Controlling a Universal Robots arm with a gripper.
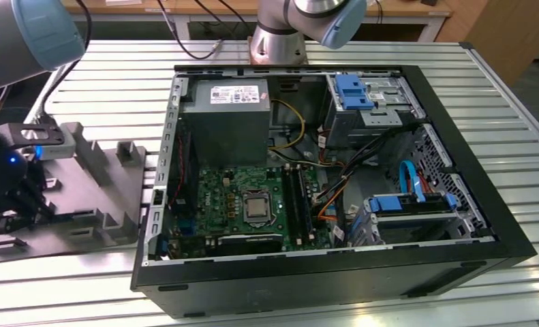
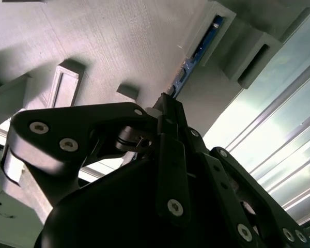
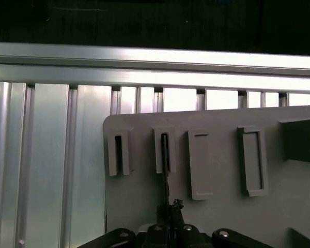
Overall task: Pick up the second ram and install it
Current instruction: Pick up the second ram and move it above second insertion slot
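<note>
Pinching second ram (image 2: 190, 64) end | pincer (image 2: 164, 102) at gray holder (image 2: 108, 46) slot

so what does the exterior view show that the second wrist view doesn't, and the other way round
Exterior view: the open computer case with its green motherboard and grey power supply, to the exterior view's right of the grey holder. Second wrist view: the second ram up close, a blue strip standing in one of the holder's slots, with the hand shut on its near end. Shared: the grey holder and the ribbed metal table under it.
</note>
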